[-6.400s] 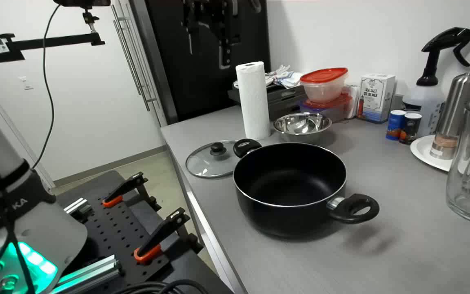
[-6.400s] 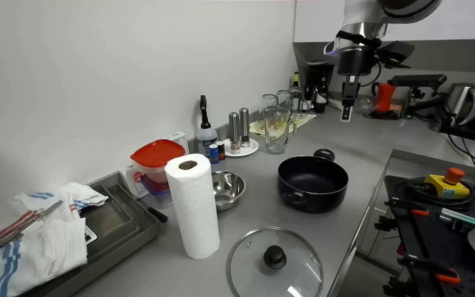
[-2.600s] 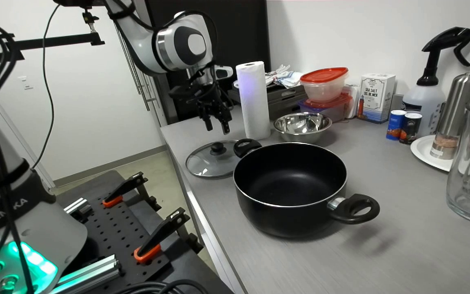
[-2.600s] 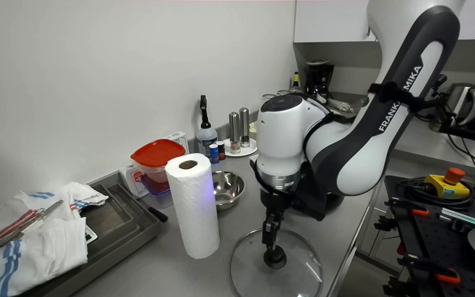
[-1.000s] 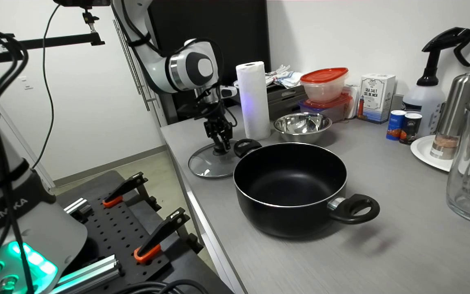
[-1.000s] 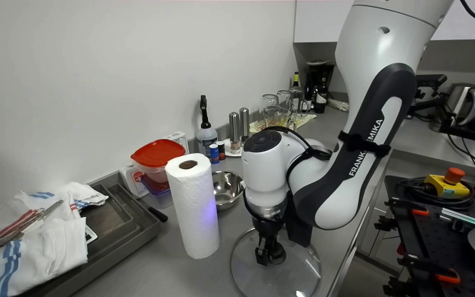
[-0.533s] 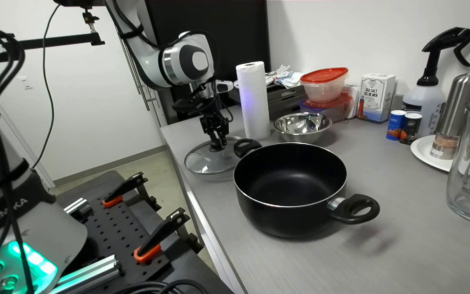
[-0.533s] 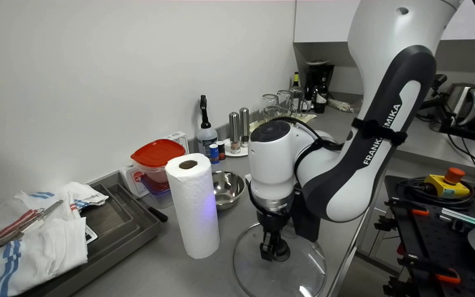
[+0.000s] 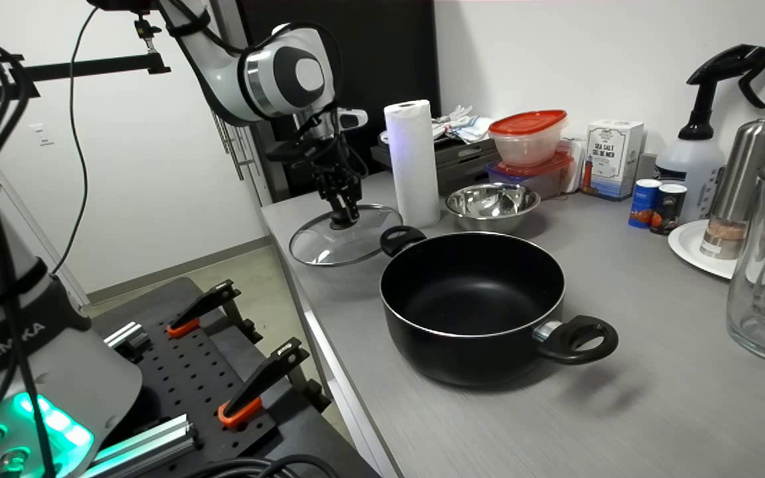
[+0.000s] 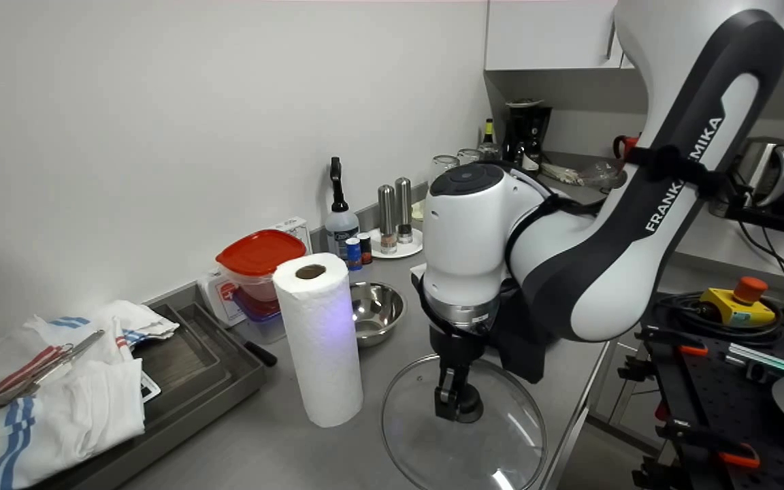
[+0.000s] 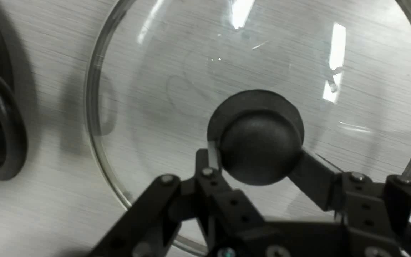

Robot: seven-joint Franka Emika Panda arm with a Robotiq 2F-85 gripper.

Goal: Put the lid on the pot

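Two fingers (image 11: 315,179) of my gripper (image 11: 257,155) clasp the knob (image 11: 260,148) of the lid (image 9: 350,244), apparently aloft, beside the pot (image 9: 469,358). Carried too low, the lid's rim (image 11: 92,96) could strike the pot handle (image 11: 17,139) facing it; the rounded knob could let the lid swivel or tilt.

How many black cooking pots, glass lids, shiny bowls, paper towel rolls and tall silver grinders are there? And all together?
Black pot: 1
Glass lid: 1
Shiny bowl: 1
Paper towel roll: 1
Silver grinders: 2
Total: 6
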